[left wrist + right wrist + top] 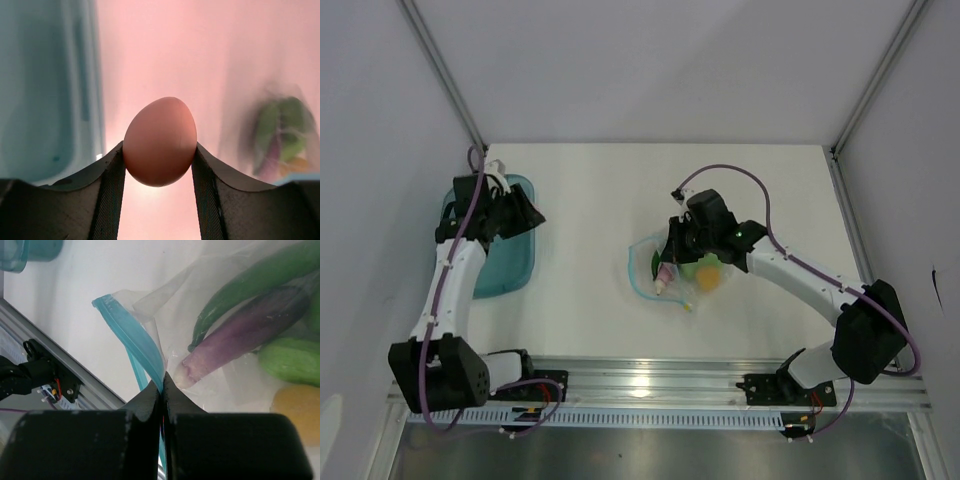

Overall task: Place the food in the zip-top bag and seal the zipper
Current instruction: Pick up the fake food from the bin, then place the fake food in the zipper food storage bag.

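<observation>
From above, the left gripper (528, 218) hung over the tub (510, 268) and the right gripper (674, 248) sat at the bag (638, 268); the left wrist showed an egg (160, 141) clamped between its jaws, likely bound for the bag; the right wrist showed jaws pinched on the zipper (131, 335), probably holding the mouth open, with the eggplant (245, 337) just beyond them inside the bag — no writing legible.

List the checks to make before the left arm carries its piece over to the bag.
1. The left gripper holds the pinkish egg-shaped piece: ok, pinched between both fingers.
2. The right gripper holds the zipper strip: ok, jaws shut on it.
3. The mouth of the zip-top bag is wide enough for the piece: cannot tell.
4. The other food is inside the bag: ok, the eggplant and green pieces show through the plastic.
</observation>
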Tool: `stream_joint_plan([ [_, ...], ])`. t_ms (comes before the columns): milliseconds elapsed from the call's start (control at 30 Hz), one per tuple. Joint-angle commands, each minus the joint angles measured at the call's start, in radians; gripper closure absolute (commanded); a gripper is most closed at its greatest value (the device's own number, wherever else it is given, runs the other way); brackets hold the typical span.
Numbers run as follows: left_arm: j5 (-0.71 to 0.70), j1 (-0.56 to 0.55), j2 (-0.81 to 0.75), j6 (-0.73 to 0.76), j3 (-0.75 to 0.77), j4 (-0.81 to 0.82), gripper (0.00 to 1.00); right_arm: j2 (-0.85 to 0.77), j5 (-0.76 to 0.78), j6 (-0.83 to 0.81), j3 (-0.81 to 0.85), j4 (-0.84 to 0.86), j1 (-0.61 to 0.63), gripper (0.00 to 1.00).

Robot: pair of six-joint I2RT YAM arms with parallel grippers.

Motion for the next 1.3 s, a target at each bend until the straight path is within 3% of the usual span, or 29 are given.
stream_joint_plan([
  [0, 0.141, -0.101, -0.099, -0.058, -0.021, 0.044, 0.99, 0.011, 0.038, 0.047, 0.083, -0.077, 0.004, 1.0],
  [200, 0.221, -0.285, -0.2, -0.159, -0.084, 0.121, 0.99, 0.033, 0.033, 0.145, 0.154, -0.084, 0.006, 1.0],
  [367, 0.261, -0.372, -0.257, -0.193, -0.136, 0.177, 0.99, 0.048, 0.013, 0.234, 0.185, -0.045, 0.015, 1.0],
  [767, 0.251, -0.61, -0.223, -0.238, -0.175, 0.268, 0.99, 0.044, 0.058, 0.355, 0.202, -0.007, 0.07, 1.0],
  [1133, 0.215, -0.69, -0.136, -0.261, -0.23, 0.332, 0.99, -0.021, 0.106, 0.357, 0.209, -0.018, 0.073, 1.0],
  [1233, 0.204, -0.692, -0.113, -0.267, -0.227, 0.349, 0.81, -0.029, 0.093, 0.349, 0.206, -0.018, 0.073, 1.0],
  [1267, 0.204, -0.69, -0.108, -0.268, -0.221, 0.354, 0.69, -0.03, 0.089, 0.348, 0.205, -0.018, 0.072, 1.0],
])
